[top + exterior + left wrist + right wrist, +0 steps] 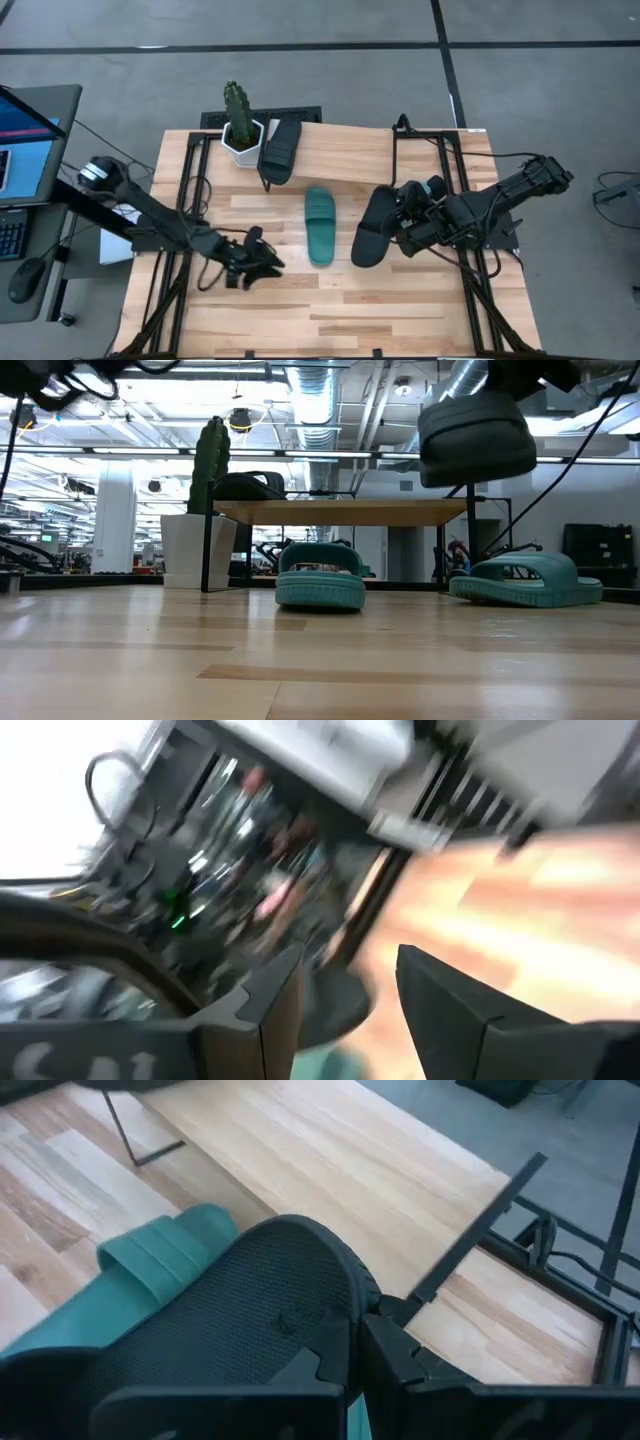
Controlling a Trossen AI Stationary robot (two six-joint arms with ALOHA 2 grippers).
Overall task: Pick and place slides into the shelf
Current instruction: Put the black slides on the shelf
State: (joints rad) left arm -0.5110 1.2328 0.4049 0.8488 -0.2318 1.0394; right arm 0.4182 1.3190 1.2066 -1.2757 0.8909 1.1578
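Right of the middle of the high view, the right gripper (398, 228) is squeezed tight on a black slide (372, 228), pinching its edge. From the table-height camera this slide (476, 436) hangs in the air at the upper right, well above the wood, so it is lifted and not resting. Its long side runs from the lower middle of the overhead frame up toward the right, a bit tilted. Up from the gripper, toward the top middle of the overhead frame, lies the shelf (350, 152), a pale tilted board. So the held slide has to go up the frame and a little left to reach it. Bare board shows there, and one other black slide (280, 150) already sits at the shelf's left end, next to a cactus pot (240, 135). Just left of the held slide, a teal slide (320, 225) lies flat on the table (400, 310), its long side pointing up and down the frame. The low view shows a second teal slide (525, 580) on the table at the right; overhead it is hidden. Far off at the lower left of the overhead view, the left gripper (262, 262) is moving with its fingers apart and nothing between them. I think the right arm is much nearer to the shelf and should do the placing.
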